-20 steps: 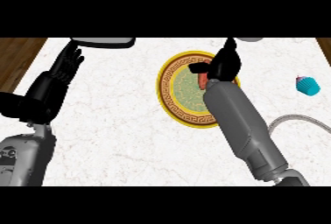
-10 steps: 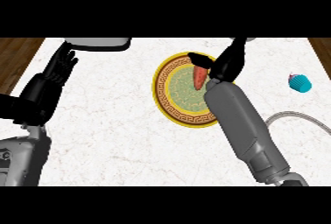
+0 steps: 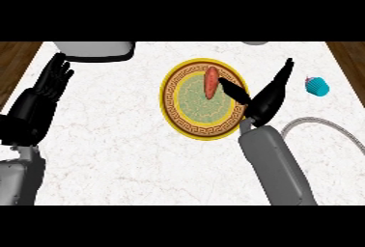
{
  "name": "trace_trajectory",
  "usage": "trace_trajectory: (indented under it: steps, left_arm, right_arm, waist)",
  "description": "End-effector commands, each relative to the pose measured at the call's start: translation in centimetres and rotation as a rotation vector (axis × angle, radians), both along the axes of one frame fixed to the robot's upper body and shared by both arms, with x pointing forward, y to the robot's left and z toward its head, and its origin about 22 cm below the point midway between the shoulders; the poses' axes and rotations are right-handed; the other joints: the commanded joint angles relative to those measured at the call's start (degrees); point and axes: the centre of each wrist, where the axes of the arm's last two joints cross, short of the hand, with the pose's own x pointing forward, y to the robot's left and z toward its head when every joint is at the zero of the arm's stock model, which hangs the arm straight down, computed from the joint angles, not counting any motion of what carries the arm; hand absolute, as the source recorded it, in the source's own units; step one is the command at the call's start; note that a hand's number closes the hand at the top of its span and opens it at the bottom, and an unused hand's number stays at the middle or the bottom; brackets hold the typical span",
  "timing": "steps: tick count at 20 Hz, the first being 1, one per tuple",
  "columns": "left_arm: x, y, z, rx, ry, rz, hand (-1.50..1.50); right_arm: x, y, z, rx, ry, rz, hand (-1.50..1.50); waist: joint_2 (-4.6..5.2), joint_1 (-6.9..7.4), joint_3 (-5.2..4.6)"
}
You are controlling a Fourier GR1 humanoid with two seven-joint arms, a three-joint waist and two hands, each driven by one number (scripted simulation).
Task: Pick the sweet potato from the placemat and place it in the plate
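An orange-red sweet potato (image 3: 211,81) lies lengthwise on the upper part of a round plate (image 3: 187,123) with a yellow patterned rim and green centre. My right hand (image 3: 267,99) hovers over the plate's right edge, open, fingers straight and pointing up, thumb stretched toward the sweet potato without touching it. My left hand (image 3: 51,85) rests open at the far left, fingers up. No placemat shows in the head view.
A grey rounded object (image 3: 95,49) sits at the top left by my left hand. A small teal cupcake (image 3: 317,86) stands at the right. A grey curved wire or rim (image 3: 324,126) lies near my right forearm. The marble counter has wooden edges on both sides.
My right hand has let go of the sweet potato, which now lies on the plate. The hand has opened and drawn back to the right. The left hand stayed put.
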Motion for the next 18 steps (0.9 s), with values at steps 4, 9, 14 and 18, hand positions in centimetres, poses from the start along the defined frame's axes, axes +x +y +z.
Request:
trace_trajectory:
  steps: [4,9,14,18]
  left_arm:
    - [-1.0,-0.4,-0.1,0.010,-0.001,0.004,0.00]
    - [-0.2,-0.7,-0.5,0.003,-0.009,0.002,0.00]
    - [-1.0,-1.5,1.0,-0.004,0.005,-0.008,0.00]
    - [-0.5,-1.6,-0.4,0.014,-0.014,-0.001,0.00]
  right_arm:
    - [-8.5,-3.2,-0.9,-0.009,-0.048,-0.012,-1.50]
    - [-14.2,-4.9,-1.2,-0.022,-0.019,-0.015,-1.50]
    - [-19.0,-7.2,-0.6,-0.044,-0.008,0.017,-1.50]
    - [-19.2,-7.3,-1.0,-0.104,0.017,-0.041,-1.50]
  waist:
    - [-0.02,-0.42,-0.03]
    - [0.22,-0.15,-0.02]
    - [0.24,0.16,0.04]
    - [0.35,0.36,0.00]
